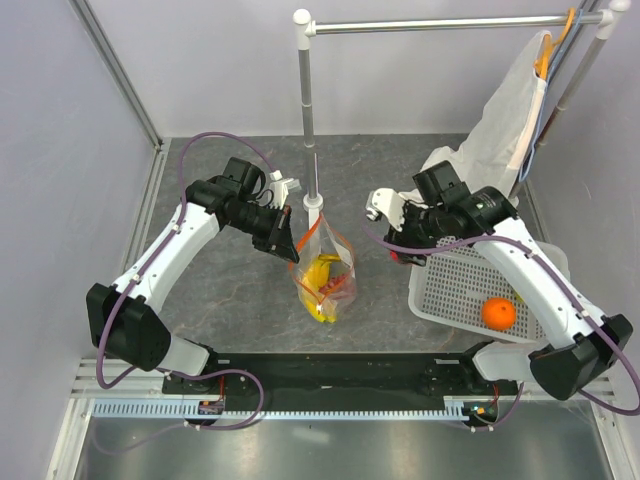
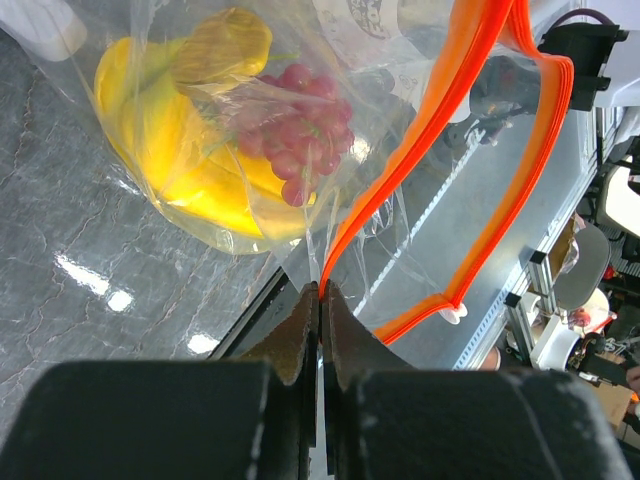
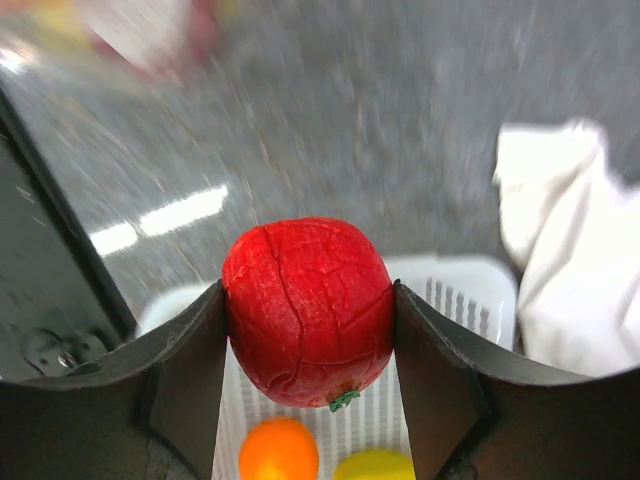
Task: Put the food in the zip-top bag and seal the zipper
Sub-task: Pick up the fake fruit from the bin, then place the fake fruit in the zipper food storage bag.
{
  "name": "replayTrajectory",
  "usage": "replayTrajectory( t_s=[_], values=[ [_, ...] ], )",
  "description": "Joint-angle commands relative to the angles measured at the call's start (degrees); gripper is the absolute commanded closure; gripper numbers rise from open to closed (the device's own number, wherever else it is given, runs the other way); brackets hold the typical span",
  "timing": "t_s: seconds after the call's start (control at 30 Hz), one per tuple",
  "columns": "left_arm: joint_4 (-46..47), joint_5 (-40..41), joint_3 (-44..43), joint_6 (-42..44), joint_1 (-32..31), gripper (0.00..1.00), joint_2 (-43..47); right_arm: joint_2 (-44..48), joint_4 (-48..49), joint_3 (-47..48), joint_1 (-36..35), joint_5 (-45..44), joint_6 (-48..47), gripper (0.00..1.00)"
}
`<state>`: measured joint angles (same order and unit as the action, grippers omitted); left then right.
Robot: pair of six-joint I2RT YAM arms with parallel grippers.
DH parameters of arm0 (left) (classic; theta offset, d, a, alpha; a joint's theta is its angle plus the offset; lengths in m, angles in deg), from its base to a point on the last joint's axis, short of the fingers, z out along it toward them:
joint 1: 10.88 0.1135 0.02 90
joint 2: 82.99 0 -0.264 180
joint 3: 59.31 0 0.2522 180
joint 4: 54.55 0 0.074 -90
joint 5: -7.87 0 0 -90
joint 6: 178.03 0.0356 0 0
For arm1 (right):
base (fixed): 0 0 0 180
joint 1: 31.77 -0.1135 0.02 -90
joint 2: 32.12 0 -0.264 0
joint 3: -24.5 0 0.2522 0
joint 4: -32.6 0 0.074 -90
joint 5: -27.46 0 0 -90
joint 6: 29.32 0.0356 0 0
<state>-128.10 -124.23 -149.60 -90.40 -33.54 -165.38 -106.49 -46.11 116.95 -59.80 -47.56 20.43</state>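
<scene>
The left gripper (image 2: 321,295) pinches the zipper (image 2: 400,190) of the zip-top bag (image 2: 390,250); the right gripper (image 3: 310,330) clamps the small red fruit (image 3: 305,295), hiding part of the blurred basket (image 3: 460,290).

On my right a white mesh basket (image 1: 455,295) sits on the grey marbled tabletop (image 1: 225,290). Behind it a white cloth bag (image 1: 500,125) hangs from an orange hanger (image 1: 545,55) on a metal rail (image 1: 440,24) across the back.

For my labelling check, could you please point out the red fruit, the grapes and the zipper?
red fruit (image 3: 308,312), right wrist view, centre of its skin.
grapes (image 2: 305,135), left wrist view, middle of bunch.
zipper (image 2: 450,100), left wrist view, left run of strip.
</scene>
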Motion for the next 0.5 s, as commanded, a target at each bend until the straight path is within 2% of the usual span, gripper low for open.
replayTrajectory(
  t_s=[0.0, 0.13, 0.23, 0.37, 0.47],
  values=[
    [1.2, 0.4, -0.5, 1.5, -0.3, 0.98, 0.3, -0.8, -0.2, 11.3, -3.7, 8.6, 6.4, 0.55],
    [1.2, 0.7, -0.5, 1.4, -0.3, 0.98, 0.4, -0.9, 4.2, 16.3, -5.8, 15.6, 9.6, 0.55],
    [1.2, 0.5, -1.2, 1.1, -0.3, 0.98, 0.4, -1.7, 10.6, 17.5, -9.9, 17.0, 13.7, 0.55],
    [0.6, -0.6, -2.7, 0.3, -0.3, 0.98, -0.4, -5.0, 17.8, 17.3, -17.0, 14.8, 15.6, 0.53],
    [-0.5, -1.8, -4.0, -0.2, -0.3, 0.98, -0.7, -7.1, 18.9, 15.6, -20.9, 10.4, 14.1, 0.52]
  ],
)
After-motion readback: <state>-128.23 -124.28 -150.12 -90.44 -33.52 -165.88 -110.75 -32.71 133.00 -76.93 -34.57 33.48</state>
